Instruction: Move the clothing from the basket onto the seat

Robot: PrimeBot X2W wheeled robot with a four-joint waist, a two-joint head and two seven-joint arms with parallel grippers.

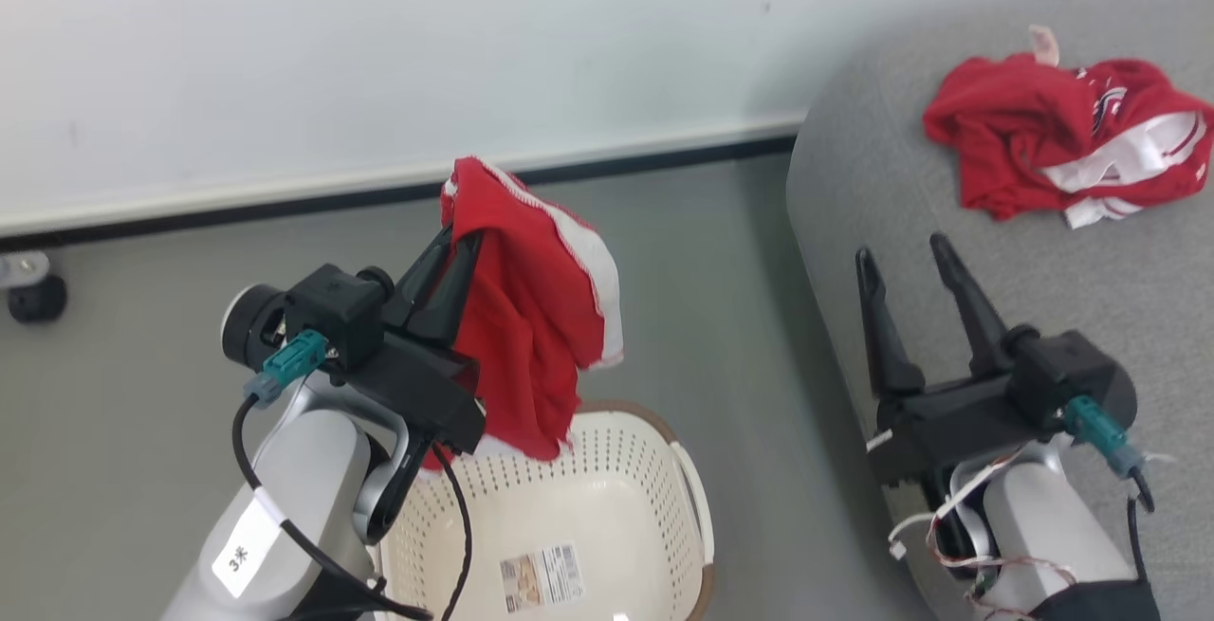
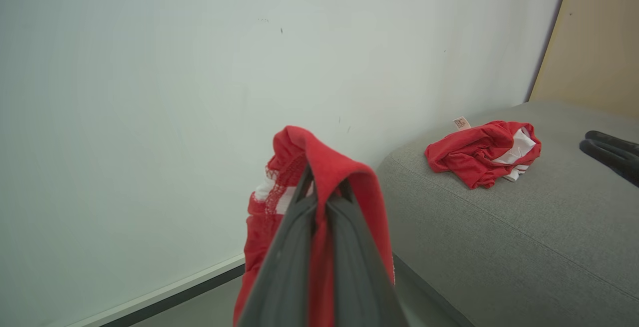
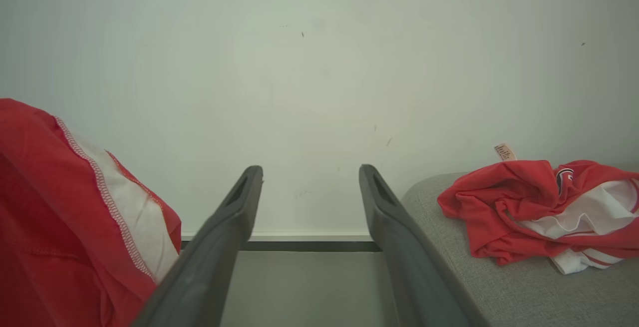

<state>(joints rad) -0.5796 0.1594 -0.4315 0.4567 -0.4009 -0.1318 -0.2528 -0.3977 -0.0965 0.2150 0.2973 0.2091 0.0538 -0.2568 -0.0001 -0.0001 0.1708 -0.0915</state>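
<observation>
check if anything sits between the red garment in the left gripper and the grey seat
Nothing visible blocks it. The left gripper holds the red garment above the basket, with just floor between it and the seat. The right gripper is open over the seat's near edge, and another red garment lies farther back.

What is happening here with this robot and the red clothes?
The robot is moving laundry from a sofa seat to a basket. Its left gripper is shut on a red garment, which hangs above the basket. A second red garment lies crumpled on the grey seat. The right gripper is open and holds nothing, near the seat's edge. No other clothing shows in the visible part of the basket.
</observation>
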